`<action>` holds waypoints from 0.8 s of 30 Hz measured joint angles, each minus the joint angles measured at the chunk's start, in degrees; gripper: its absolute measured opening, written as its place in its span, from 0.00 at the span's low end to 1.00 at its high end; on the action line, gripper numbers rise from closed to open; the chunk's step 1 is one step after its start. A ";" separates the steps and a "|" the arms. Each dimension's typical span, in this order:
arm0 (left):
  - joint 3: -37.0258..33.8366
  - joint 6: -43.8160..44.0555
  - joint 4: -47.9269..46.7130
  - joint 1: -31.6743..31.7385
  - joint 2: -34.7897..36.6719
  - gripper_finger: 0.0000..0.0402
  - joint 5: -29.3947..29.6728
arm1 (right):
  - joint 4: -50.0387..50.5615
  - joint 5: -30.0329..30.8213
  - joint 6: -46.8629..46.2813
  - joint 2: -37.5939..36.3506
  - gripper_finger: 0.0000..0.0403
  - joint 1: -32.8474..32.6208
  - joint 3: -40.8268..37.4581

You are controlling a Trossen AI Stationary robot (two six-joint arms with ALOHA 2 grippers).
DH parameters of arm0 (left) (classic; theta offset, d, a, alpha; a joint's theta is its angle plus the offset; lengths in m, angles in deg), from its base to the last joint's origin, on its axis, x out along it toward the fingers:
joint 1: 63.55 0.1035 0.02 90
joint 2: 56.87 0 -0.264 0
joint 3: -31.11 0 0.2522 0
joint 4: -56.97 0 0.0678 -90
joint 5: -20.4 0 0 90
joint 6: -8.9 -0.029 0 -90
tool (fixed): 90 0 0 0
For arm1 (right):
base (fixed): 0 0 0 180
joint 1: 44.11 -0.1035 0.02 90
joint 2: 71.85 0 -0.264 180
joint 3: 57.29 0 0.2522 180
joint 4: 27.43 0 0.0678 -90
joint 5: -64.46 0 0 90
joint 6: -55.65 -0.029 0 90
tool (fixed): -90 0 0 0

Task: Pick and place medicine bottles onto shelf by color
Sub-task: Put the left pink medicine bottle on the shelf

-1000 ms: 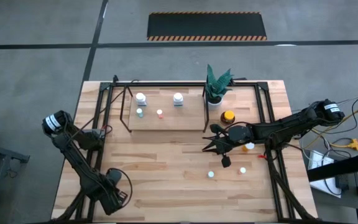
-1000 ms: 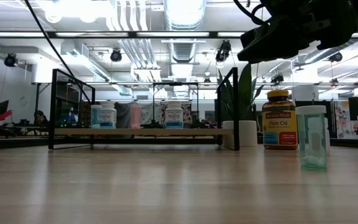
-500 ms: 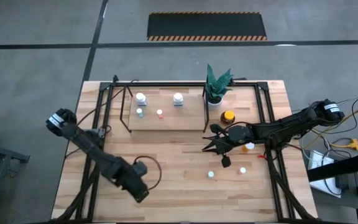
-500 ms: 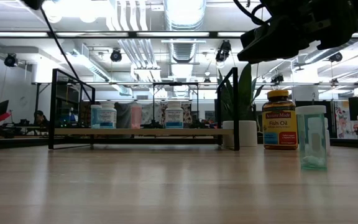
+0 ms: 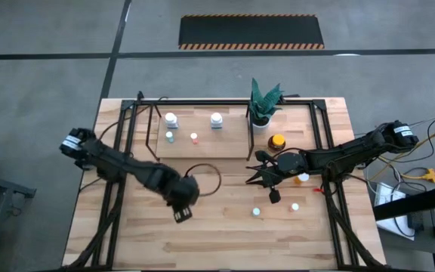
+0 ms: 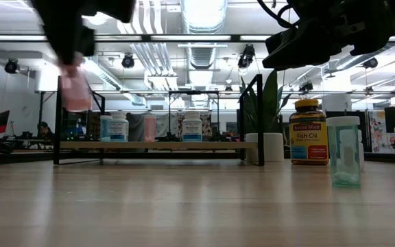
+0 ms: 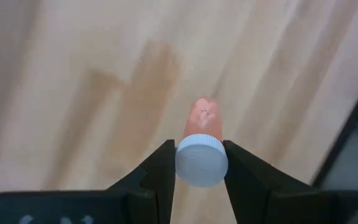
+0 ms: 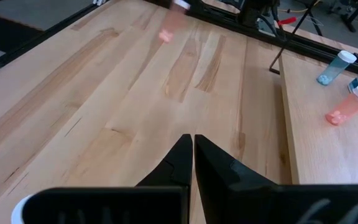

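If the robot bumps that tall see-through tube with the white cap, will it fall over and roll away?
Probably. In the low view the tall clear bottle stands upright on the table, much taller than it is wide, so a sideways nudge would likely tip it. It looks round, so once down it may roll. It seems mostly empty, so likely light.

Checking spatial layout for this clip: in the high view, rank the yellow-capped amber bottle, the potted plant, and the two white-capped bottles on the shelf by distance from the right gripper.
From the right gripper:
1. Yellow-capped amber bottle, just behind it, off the shelf.
2. Potted plant, at the table's back edge.
3. Nearer white-capped bottle, on the shelf's right half.
4. Farther white-capped bottle, on the shelf's left half.
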 joint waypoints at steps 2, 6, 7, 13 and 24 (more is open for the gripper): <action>0.88 -6.84 -1.39 2.94 0.00 0.25 1.03 | 0.00 0.00 0.00 0.00 0.02 0.00 0.00; 3.49 -19.41 -9.23 9.32 0.00 0.25 6.40 | 0.00 0.01 0.02 0.00 0.02 0.02 0.00; 4.14 -22.31 -10.72 10.92 0.00 0.25 8.36 | 0.00 0.02 0.03 0.00 0.02 0.02 0.00; 6.18 -38.46 -13.87 20.85 0.07 0.25 16.00 | 0.00 0.02 0.92 0.00 0.02 0.02 0.00; 5.86 -54.66 -14.20 35.27 -0.15 0.25 16.15 | 0.04 0.04 0.92 0.00 0.02 0.02 0.00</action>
